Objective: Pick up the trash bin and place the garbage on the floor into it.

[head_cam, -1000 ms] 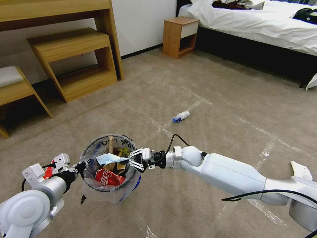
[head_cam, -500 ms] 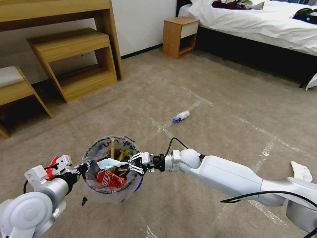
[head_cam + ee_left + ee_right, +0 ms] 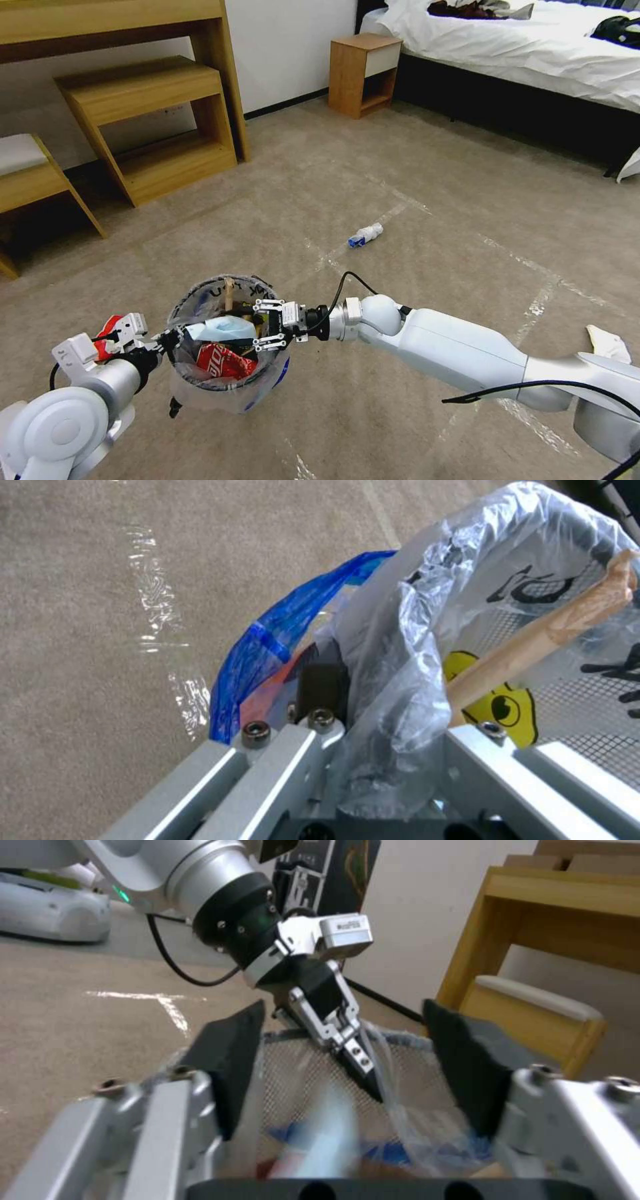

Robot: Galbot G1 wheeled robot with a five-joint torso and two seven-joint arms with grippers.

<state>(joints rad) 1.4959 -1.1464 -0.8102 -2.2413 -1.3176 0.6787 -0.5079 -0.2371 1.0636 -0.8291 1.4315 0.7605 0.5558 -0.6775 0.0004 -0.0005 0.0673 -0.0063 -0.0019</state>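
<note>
- Your left gripper (image 3: pixel 170 337) is clamped on the near-left rim of the trash bin (image 3: pixel 227 393), holding it up off the floor (image 3: pixel 413 167); the left wrist view shows its fingers (image 3: pixel 323 685) pinching the bin wall and the clear liner bag (image 3: pixel 400 680).
- Your right gripper (image 3: pixel 257 325) sits over the bin mouth with its jaws spread wide, gripping nothing; the right wrist view shows both pads (image 3: pixel 230 1060) apart above the mesh.
- Light-blue mask (image 3: pixel 217 328) is falling loose above the bin contents, just beside the right fingertips.
- Inside the bin: red can (image 3: pixel 223 363), wooden stick (image 3: pixel 229 293) leaning upright against the far rim.
- White-blue bottle (image 3: pixel 365 235) lies on the carpet, well apart from the bin.
- White tissue (image 3: pixel 607 343) on the floor near your right arm.
</note>
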